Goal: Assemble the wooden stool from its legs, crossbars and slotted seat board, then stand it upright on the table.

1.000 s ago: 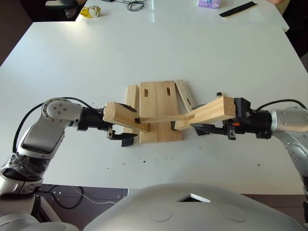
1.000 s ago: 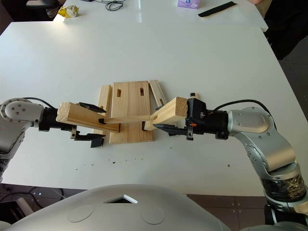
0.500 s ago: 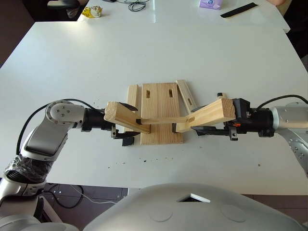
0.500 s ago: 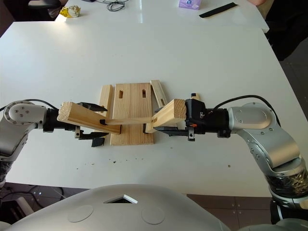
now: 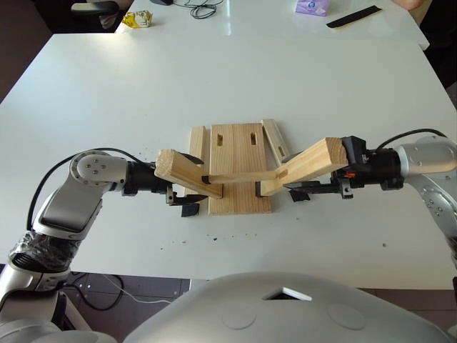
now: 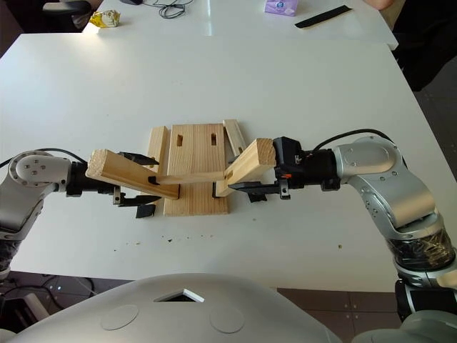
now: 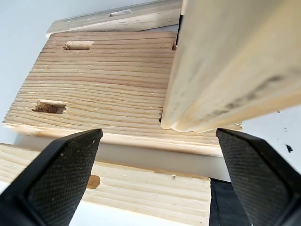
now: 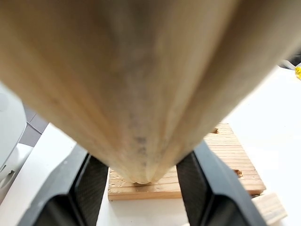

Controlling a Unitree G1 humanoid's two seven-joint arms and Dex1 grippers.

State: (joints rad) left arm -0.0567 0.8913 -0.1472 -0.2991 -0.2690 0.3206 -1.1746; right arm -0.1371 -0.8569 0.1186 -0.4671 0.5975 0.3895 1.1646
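The slotted seat board (image 5: 239, 146) lies flat mid-table. A loose wooden piece (image 5: 196, 141) rests along its left edge, and another (image 5: 273, 138) along its right. My left gripper (image 5: 188, 184) is open around a leg (image 5: 178, 170) above the board's front left. My right gripper (image 5: 293, 175) is shut on a second leg (image 5: 314, 161), tilted up to the right. A thin crossbar (image 5: 239, 176) joins both legs over the board. In the right wrist view the fingers (image 8: 89, 181) flank that leg (image 8: 131, 75). The left wrist view looks down on the board (image 7: 99, 89).
Wood crumbs (image 5: 214, 237) dot the table near its front edge. At the far end are a yellow crumpled wrapper (image 5: 135, 17), cables (image 5: 201, 7), a purple box (image 5: 311, 6) and a black strip (image 5: 352, 14). The white table (image 5: 107, 93) is bare on both sides.
My right arm has turned slightly and its leg now tilts more steeply. The left gripper and its leg have stayed nearly still.
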